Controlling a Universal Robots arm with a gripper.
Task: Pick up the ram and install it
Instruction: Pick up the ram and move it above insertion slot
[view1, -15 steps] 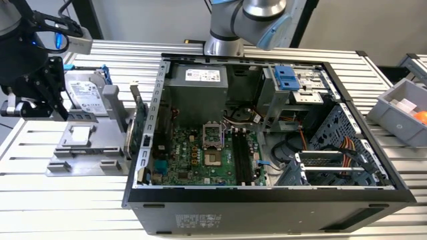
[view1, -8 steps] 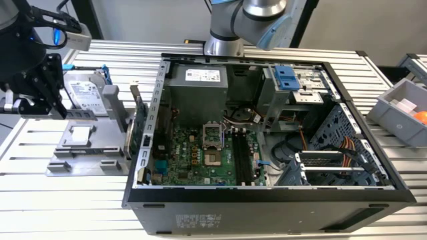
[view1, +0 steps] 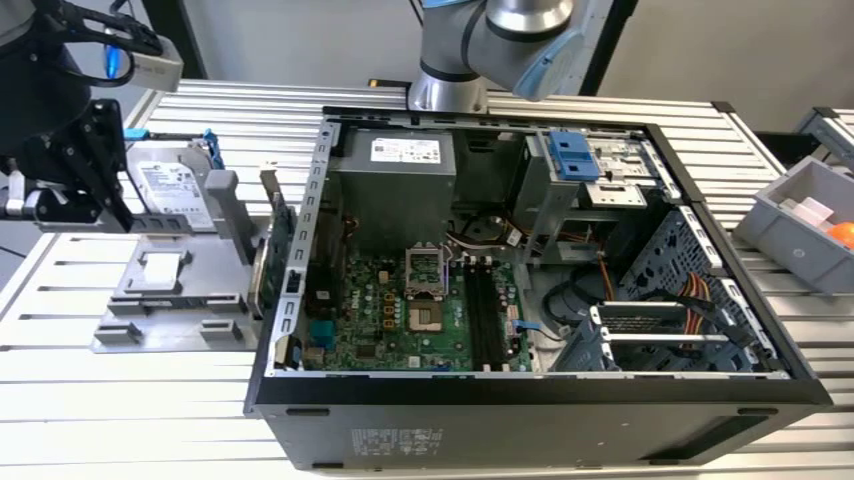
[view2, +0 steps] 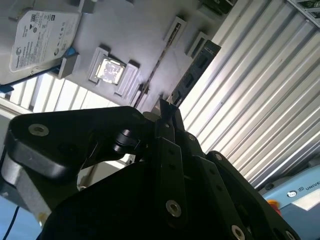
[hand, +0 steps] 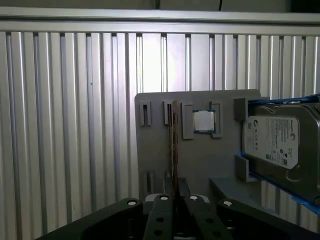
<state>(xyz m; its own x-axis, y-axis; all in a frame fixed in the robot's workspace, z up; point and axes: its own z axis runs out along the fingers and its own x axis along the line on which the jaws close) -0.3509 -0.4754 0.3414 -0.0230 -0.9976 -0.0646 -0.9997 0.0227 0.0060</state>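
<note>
Your fingers (hand: 161, 217) are closed down to the thickness of the ram (hand: 174, 145) and have hold of it. In the first wrist view the stick runs edge-on out from between them. In the second wrist view it reaches out from the fingertips as a dark bar (view2: 197, 72).

The two wrist views set the stick against different parts of the grey fixture (hand: 200, 165). From that I judge it hangs clear above the fixture and is not seated in a holder. Beneath it, the fixture carries a processor chip (hand: 202, 120) in its pocket and a hard drive (hand: 277, 145) propped beside that. The fixture sits toward the tabletop (view1: 134, 420) edge on the exterior view's left.

The pick looks done to me, so you are at the carry. The open computer case (view1: 534, 425) lies mid-tabletop, right beside the fixture. The long black memory slots (view1: 483, 315) run along the motherboard (view1: 387, 310) beside the processor socket.

As I judge it, seating the ram calls for three things:
- Clear the case wall nearest the fixture on the way over.
- Turn the ram so its long edge lies parallel to a slot and its notch matches the key.
- Press straight down with even force at both ends.

I cannot tell from here whether the slot latches stand open, so check them first.
</note>
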